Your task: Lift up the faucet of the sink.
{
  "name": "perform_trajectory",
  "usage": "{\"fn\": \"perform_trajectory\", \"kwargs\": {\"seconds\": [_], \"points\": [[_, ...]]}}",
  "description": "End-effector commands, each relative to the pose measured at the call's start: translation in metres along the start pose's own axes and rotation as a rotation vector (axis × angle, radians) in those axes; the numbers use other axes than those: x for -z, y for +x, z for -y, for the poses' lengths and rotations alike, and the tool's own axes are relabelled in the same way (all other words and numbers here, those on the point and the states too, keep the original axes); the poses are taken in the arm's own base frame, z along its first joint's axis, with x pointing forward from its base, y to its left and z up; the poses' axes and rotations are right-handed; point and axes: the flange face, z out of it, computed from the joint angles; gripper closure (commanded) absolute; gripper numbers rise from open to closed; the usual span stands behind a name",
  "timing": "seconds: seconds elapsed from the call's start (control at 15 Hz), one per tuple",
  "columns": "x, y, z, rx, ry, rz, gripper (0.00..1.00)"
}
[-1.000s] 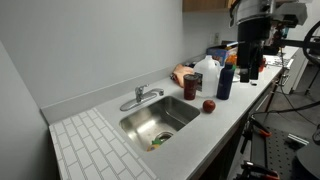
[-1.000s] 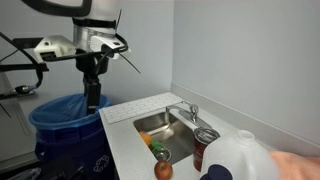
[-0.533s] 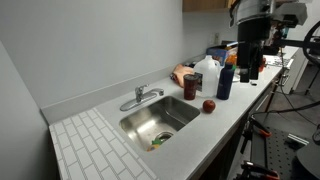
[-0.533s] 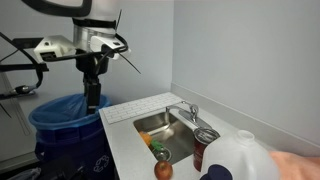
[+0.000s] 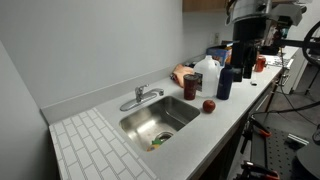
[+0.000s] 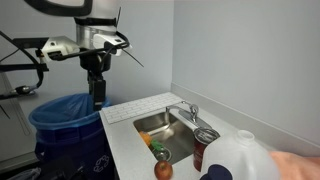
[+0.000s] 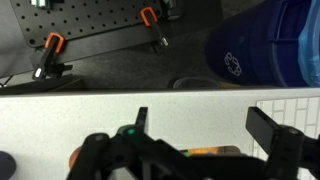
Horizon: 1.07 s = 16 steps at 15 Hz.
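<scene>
The chrome faucet (image 5: 140,97) stands at the back rim of the stainless sink (image 5: 172,112), its thin lever lying low; both show in both exterior views, the faucet (image 6: 185,110) behind the sink (image 6: 150,123). My gripper (image 5: 246,78) hangs open and empty above the counter's front edge, well away from the faucet and on the sink side of the bottles. In an exterior view it hangs (image 6: 97,103) beside the counter corner. In the wrist view the two fingers (image 7: 205,125) are spread over the white counter.
A red apple (image 5: 209,105), blue bottle (image 5: 225,80), white jug (image 5: 207,72) and can (image 5: 191,86) stand to one side of the sink. Green and orange items (image 6: 158,152) lie in the basin. A blue bin (image 6: 62,118) stands below the counter. A white tiled area (image 5: 90,145) lies beside the sink.
The arm has shifted slightly toward the sink side. The gripper stays open, and nothing on the counter has moved.
</scene>
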Motion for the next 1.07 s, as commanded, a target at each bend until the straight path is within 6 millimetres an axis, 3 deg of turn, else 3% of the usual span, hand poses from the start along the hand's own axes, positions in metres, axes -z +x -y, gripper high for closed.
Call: {"fn": "perform_trajectory", "kwargs": {"seconds": [0.0, 0.33, 0.67, 0.73, 1.0], "points": [[0.004, 0.031, 0.024, 0.042, -0.041, -0.067, 0.00], [0.002, 0.084, 0.049, 0.148, -0.165, -0.196, 0.00], [0.009, 0.127, 0.054, 0.223, -0.228, -0.262, 0.00], [0.002, 0.108, 0.052, 0.191, -0.212, -0.246, 0.00], [-0.001, 0.112, 0.052, 0.191, -0.214, -0.238, 0.00]]}}
